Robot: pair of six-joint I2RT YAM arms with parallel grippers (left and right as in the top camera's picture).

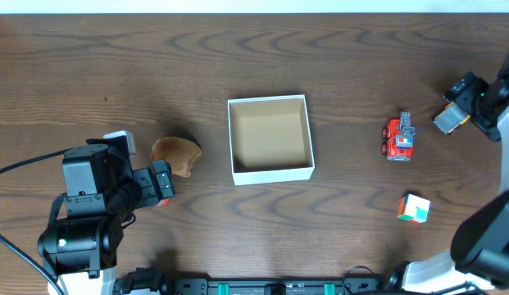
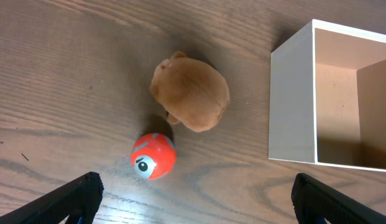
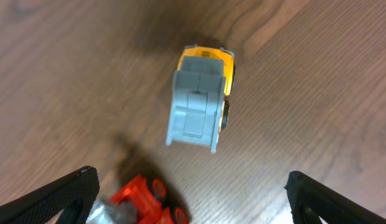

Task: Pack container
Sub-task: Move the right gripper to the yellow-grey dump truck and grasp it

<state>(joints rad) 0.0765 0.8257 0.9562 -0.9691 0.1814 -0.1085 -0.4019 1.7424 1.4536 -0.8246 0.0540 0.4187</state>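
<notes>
On the counter's left half, the orange ball (image 2: 153,155) could be nudged rolling by the wide-open, empty left end effector (image 2: 193,202), as could the wheeled yellow truck (image 3: 202,93) under the open, empty right end effector (image 3: 196,196), away from the container (image 1: 273,173) set midway between the side edges.

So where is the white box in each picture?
Overhead: the container sits in the middle of the picture.
Left wrist: it is at the right edge, cut off by the frame.
Right wrist: it is not in this picture.
Shared landmark: the brown plush toy lies a little to the container's left in the overhead view and in the left wrist view.
</notes>
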